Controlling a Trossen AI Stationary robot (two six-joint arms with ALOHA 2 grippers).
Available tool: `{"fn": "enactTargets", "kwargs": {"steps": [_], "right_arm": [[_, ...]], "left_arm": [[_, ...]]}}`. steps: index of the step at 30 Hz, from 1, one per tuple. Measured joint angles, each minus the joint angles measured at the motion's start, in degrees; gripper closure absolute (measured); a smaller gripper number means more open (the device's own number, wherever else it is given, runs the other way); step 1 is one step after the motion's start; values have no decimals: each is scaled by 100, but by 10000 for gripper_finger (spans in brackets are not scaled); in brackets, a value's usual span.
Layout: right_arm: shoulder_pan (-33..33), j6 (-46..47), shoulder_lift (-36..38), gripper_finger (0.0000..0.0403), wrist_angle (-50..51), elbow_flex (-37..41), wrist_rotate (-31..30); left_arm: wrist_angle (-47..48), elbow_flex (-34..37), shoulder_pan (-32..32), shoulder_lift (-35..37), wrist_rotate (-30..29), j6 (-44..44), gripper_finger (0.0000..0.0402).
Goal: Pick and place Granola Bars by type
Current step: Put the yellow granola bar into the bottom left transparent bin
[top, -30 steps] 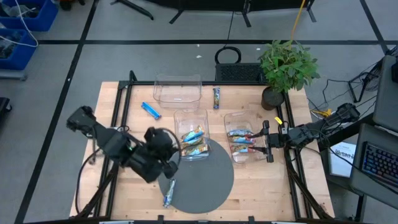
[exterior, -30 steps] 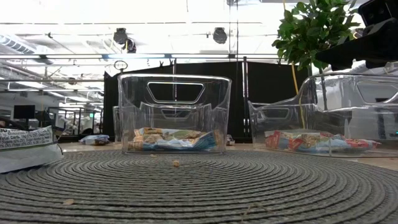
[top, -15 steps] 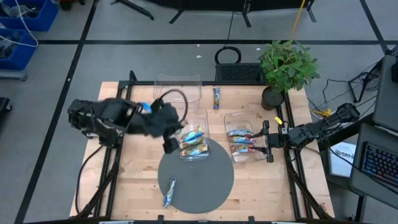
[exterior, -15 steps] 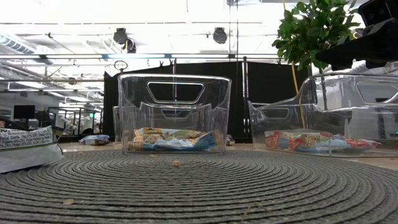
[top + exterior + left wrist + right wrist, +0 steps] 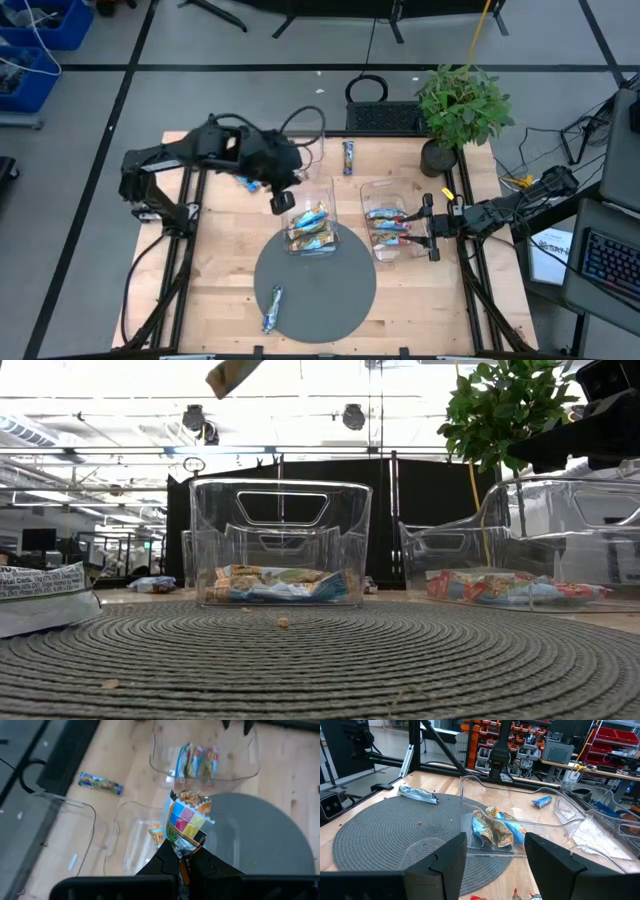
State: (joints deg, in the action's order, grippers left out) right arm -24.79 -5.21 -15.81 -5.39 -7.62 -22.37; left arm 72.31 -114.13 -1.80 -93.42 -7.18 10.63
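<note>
My left gripper (image 5: pixel 281 201) hovers by the far left corner of the middle clear bin (image 5: pixel 325 185), shut on a granola bar (image 5: pixel 186 817) with blue, pink, yellow and green squares on its wrapper. That bar's end (image 5: pixel 232 374) shows at the top of the low view. Tan and light-blue bars (image 5: pixel 310 226) lie in the middle bin, red-marked bars (image 5: pixel 388 228) in the right bin (image 5: pixel 372 187). Loose bars lie flat on the mat (image 5: pixel 272 308) and on the wood (image 5: pixel 348 157); a blue bar (image 5: pixel 243 181) is partly under the arm. My right gripper (image 5: pixel 429 228) waits open at the right bin. My left gripper pinches the bar's one end (image 5: pixel 184 849) between its two fingers (image 5: pixel 167 861). The bar sticks out beyond the fingertips along their line, its far end crimped and free. It is lifted clear, high above the table and the bins.
A round grey woven mat (image 5: pixel 335 300) covers the table's near middle. An empty clear bin (image 5: pixel 287 146) stands at the far edge, a potted plant (image 5: pixel 458 108) at the far right corner. Bare wood lies at the near left and near right.
My left arm has swung from the near left side of the mat toward the far edge and now hangs by the middle bin's far left corner. The held bar's end has come into the top of the low view. The right arm has kept still.
</note>
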Motion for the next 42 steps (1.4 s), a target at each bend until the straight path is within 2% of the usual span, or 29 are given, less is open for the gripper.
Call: {"fn": "enactTargets", "kwargs": {"steps": [5, 8, 17, 26, 35, 42], "right_arm": [[1, 0, 0, 211, 0, 0, 0], [0, 0, 0, 211, 0, 1, 0], [-1, 0, -33, 211, -32, 2, 0], [1, 0, -39, 211, -33, 2, -1], [0, 0, -39, 211, -30, 2, -1], [1, 0, -39, 211, -31, 2, 0]], "left_arm": [[-586, 700, -391, -140, 673, -338, 394], [-798, 1013, -593, -283, 873, -481, 394], [-1162, 1462, -966, -917, 1067, -982, 394], [-1690, 2005, -1141, -1379, 1514, -1384, 394], [-2537, 2861, -1159, -1371, 1602, -1764, 394], [-3090, 3279, -1126, -1432, 1005, -1960, 394]]}}
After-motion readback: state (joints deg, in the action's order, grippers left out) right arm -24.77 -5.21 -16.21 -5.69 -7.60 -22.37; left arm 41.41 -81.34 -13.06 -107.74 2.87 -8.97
